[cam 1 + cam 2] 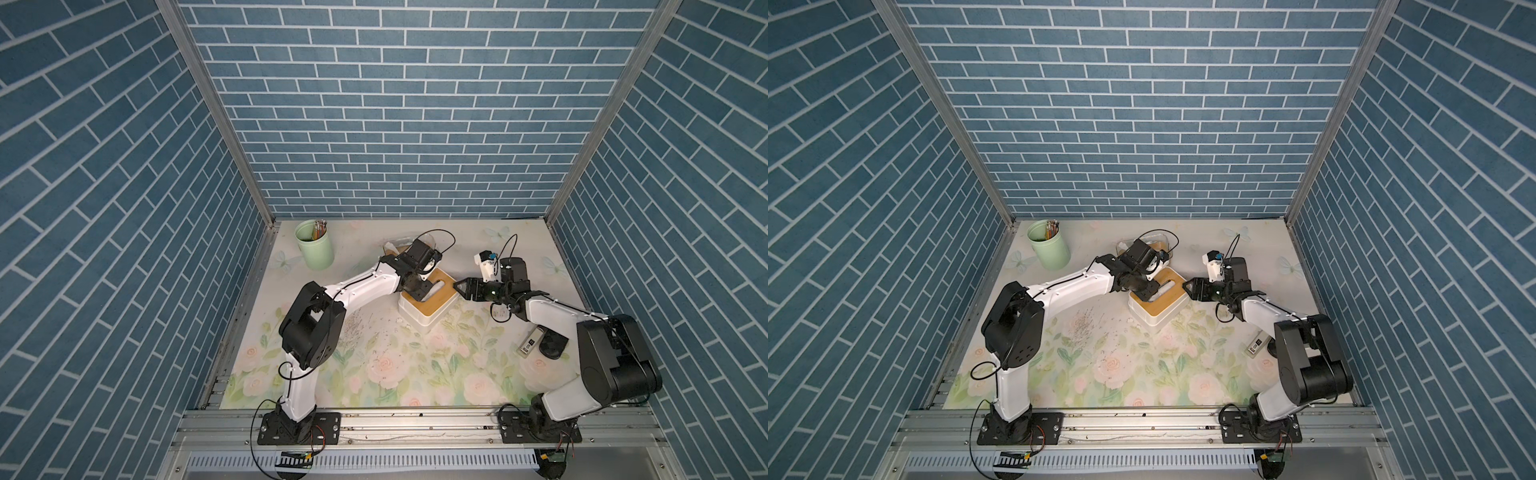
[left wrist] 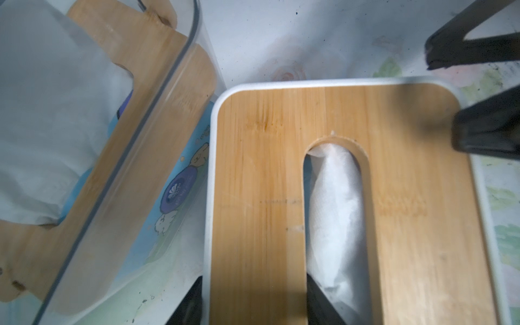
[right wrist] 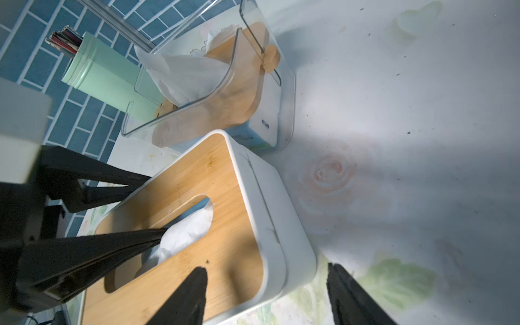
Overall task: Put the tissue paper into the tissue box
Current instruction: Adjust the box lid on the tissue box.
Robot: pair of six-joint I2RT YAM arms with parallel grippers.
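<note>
The white crinkled tissue paper (image 2: 334, 202) sits bunched in the oval slot (image 3: 118, 278) of the white plastic tissue box with a flat bamboo lid (image 1: 438, 298), mostly below the wood but swelling up to the slot's rim, so I judge the job nearly done, with the last of the wad left to tuck down. That is why my left fingers (image 2: 319, 306) stand as they do: one is poked into the slot against the paper, the other hangs outside the box's long wall, so the strip of lid lies between them. They are part-way apart, and I cannot tell whether they pinch that strip or only bracket it. My left arm (image 1: 365, 286) reaches across the floral-printed bench (image 1: 415, 365), wrist bent so the fingers point down onto the lid. My right fingers (image 3: 183, 301) are released and hold nothing; they hover spread at the box's near corner, one over the lid and one past its side, I think to give the left side room. My right arm (image 1: 552, 311) lies low, forearm nearly level, aimed at the box. Just behind the box stands a clear plastic tissue holder with a bamboo plate (image 3: 287, 92), and farther off a mint-green cylindrical pencil cup (image 1: 314, 247), neither of them my concern.
</note>
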